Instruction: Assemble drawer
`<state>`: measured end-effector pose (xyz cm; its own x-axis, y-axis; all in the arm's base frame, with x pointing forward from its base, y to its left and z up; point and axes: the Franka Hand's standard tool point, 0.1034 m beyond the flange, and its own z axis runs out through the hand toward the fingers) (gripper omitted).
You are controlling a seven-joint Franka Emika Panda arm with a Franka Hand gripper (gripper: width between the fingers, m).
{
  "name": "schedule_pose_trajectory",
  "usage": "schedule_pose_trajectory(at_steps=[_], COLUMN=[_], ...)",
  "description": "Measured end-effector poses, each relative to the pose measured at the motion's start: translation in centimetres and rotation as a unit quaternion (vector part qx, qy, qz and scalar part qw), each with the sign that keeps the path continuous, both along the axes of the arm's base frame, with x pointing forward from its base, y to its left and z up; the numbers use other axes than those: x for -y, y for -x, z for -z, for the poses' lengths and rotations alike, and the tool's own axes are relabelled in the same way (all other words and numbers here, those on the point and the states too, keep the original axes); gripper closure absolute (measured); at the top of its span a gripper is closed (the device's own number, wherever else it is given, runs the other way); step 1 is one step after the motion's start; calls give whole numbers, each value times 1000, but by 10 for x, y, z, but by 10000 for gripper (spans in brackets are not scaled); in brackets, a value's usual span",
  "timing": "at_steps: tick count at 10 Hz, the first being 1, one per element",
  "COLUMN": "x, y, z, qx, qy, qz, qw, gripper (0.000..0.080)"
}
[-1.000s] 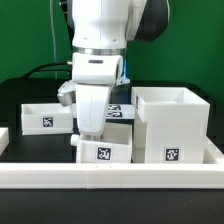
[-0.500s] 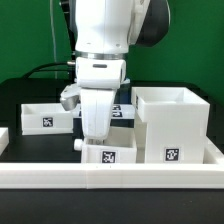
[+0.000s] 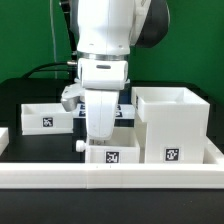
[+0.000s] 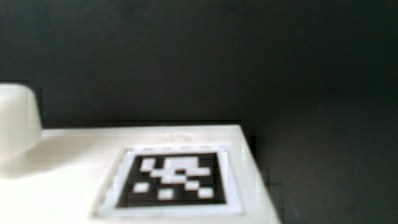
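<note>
My gripper [image 3: 100,143] reaches down into the front-centre shallow white tray [image 3: 112,155] and its fingertips are hidden behind the tray's wall. The tray travels with it, so it looks shut on that wall. The tall white box casing [image 3: 172,125] stands just to the exterior view's right of the tray, with a narrow gap between them. The second tray [image 3: 45,117] sits at the exterior view's left, further back. The wrist view shows a close black-and-white tag [image 4: 178,178] on a white surface on a dark mat; no fingers show there.
A long low white border rail [image 3: 110,178] runs along the front, with side rails at both ends. The marker board [image 3: 122,110] lies behind the arm. A blurred white rounded part [image 4: 15,115] shows at the wrist view's edge.
The gripper and the front tray have moved together toward the exterior view's right, closer to the box casing. The casing and the other tray have not moved.
</note>
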<state>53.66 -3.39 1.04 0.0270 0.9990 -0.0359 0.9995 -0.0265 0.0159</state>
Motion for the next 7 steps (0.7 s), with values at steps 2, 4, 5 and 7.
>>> schedule_pose_trajectory(at_steps=[2,4,5,7], x=[-5,-11,-10,-8], y=[-3,-5,-5,-5], z=[0,0,0,0], qx=[1,2,9,10], qy=[2,1,0,0], qz=[-10,-16,-15,-13], qw=[1000,1000,1000,1000], gripper=[758,758,758,758])
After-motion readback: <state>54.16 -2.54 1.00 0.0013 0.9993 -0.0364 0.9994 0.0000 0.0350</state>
